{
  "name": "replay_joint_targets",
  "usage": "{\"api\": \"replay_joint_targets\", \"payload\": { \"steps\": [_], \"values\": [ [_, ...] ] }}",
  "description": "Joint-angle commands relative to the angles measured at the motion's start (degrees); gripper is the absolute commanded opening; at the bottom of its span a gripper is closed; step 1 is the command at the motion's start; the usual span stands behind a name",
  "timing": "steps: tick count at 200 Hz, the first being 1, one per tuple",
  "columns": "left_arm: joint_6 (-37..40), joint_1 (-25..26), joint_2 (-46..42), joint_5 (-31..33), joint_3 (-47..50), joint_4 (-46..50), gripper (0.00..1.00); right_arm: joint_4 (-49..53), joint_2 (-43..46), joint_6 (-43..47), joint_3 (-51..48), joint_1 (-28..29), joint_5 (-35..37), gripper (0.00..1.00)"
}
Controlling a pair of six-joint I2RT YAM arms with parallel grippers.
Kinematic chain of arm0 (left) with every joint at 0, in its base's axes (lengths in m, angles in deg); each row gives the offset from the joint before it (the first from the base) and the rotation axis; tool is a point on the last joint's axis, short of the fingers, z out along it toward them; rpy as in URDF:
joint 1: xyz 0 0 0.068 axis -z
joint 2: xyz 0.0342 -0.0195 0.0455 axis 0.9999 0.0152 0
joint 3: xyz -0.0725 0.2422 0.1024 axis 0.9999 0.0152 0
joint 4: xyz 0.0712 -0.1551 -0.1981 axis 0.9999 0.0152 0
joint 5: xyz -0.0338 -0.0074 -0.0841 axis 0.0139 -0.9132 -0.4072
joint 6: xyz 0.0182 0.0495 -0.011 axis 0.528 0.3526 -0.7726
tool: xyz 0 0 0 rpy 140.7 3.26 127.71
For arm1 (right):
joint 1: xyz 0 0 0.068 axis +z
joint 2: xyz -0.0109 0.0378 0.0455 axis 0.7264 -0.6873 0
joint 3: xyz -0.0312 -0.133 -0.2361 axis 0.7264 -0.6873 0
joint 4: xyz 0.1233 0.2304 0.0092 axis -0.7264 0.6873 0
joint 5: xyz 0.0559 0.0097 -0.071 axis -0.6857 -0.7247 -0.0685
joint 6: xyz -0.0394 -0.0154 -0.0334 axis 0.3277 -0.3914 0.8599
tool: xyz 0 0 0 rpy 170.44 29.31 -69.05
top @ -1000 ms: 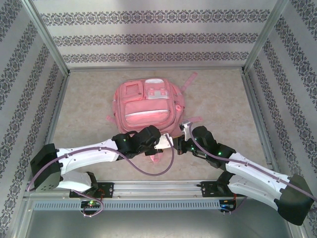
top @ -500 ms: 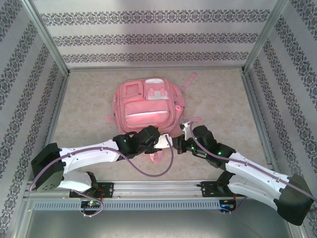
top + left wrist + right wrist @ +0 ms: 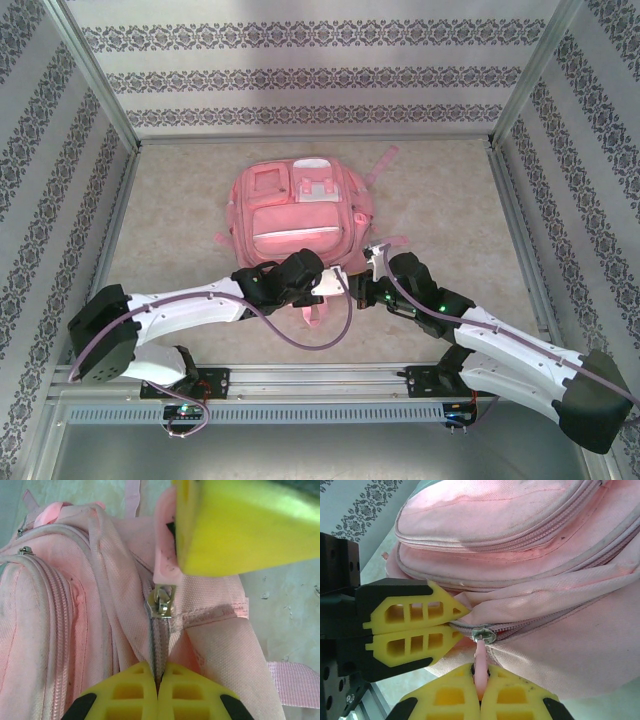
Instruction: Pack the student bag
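Note:
The student bag (image 3: pixel 295 215), a large pink backpack, lies flat in the middle of the table with its pockets facing up. Both grippers meet at its near edge. My left gripper (image 3: pixel 159 672) is shut on the fabric seam of the bag's main zipper, just behind the metal slider (image 3: pixel 162 602). My right gripper (image 3: pixel 480 672) is shut on the pink zipper pull tab (image 3: pixel 481 655) that hangs from that slider (image 3: pixel 484 634). In the right wrist view the left gripper (image 3: pixel 460 620) pinches the seam right beside the slider. From above, the left gripper (image 3: pixel 328 283) and the right gripper (image 3: pixel 358 290) nearly touch.
Patterned walls with metal frame posts (image 3: pixel 100 90) close in the table on three sides. A pink strap (image 3: pixel 380 165) trails from the bag's far right corner, and another strap (image 3: pixel 295 682) lies on the table beside the zipper. Purple cables (image 3: pixel 320 340) loop over the arms.
The left gripper has closed on the bag's zipper seam; it stood open before. The left arm shifted slightly toward the bag. The right gripper holds still on the pull tab.

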Motion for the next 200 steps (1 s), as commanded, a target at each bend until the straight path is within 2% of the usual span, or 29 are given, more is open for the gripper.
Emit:
{"api": "replay_joint_targets", "payload": {
  "steps": [1, 37, 71, 94, 134, 200],
  "values": [
    [0.3, -1.9, -3.8, 1.4, -1.4, 2.5, 0.0, 3.0, -0.6, 2.4, 2.7, -0.8, 5.0, 0.0],
    [-0.1, -2.1, -5.6, 0.4, -2.0, 6.0, 0.0, 5.8, -0.5, 2.6, 2.3, -2.4, 11.4, 0.0],
    [0.5, -2.1, -6.3, 0.4, -2.3, 8.7, 0.0, 5.9, -0.1, 2.9, 2.7, -5.0, 11.1, 0.0],
    [0.4, -2.0, -6.1, 0.0, -2.3, 9.5, 0.0, 4.7, 0.9, 3.6, 2.8, -6.3, 6.7, 0.0],
    [-1.5, -2.1, -4.4, -2.8, -3.3, 8.4, 0.0, -1.3, -1.4, 3.2, 4.2, -5.5, -13.1, 0.0],
    [-2.9, -2.1, -5.2, -6.4, -3.1, 6.3, 0.0, -9.2, -7.5, 0.5, 5.7, -0.1, -15.0, 0.0]
  ]
}}
